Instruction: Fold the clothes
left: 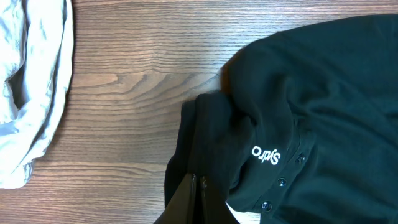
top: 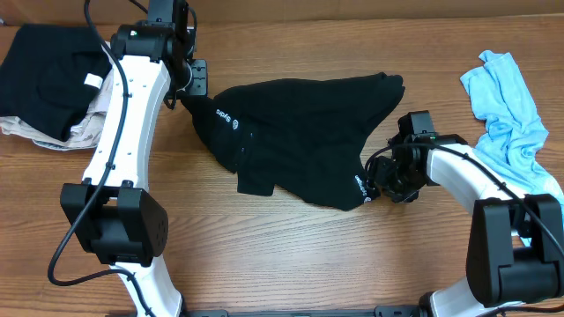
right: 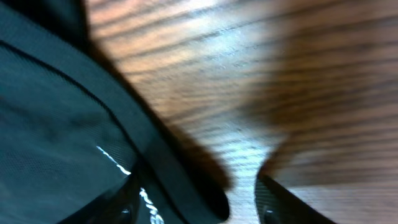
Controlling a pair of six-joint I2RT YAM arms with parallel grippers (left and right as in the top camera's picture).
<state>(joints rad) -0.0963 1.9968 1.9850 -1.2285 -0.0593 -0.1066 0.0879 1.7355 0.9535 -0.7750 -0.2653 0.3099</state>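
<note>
Left gripper (left: pixel 194 190) is clamped shut on a bunched corner of the black garment (top: pixel 300 132). This is a soft knit with a buttoned placket (left: pixel 283 180) and a small round white logo (top: pixel 235 124), and it lies spread mid-table. Right gripper (top: pixel 381 183) stands with fingers apart at the garment's sleeve end. On the wood-grain table (top: pixel 291 264), a crumpled light-blue garment (top: pixel 507 106) lies far right and a black-over-beige pile (top: pixel 44 70) far left.

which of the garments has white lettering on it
The large black garment spread mid-table; the light-blue garment at the right and the black-and-beige pile at the left show none.
</note>
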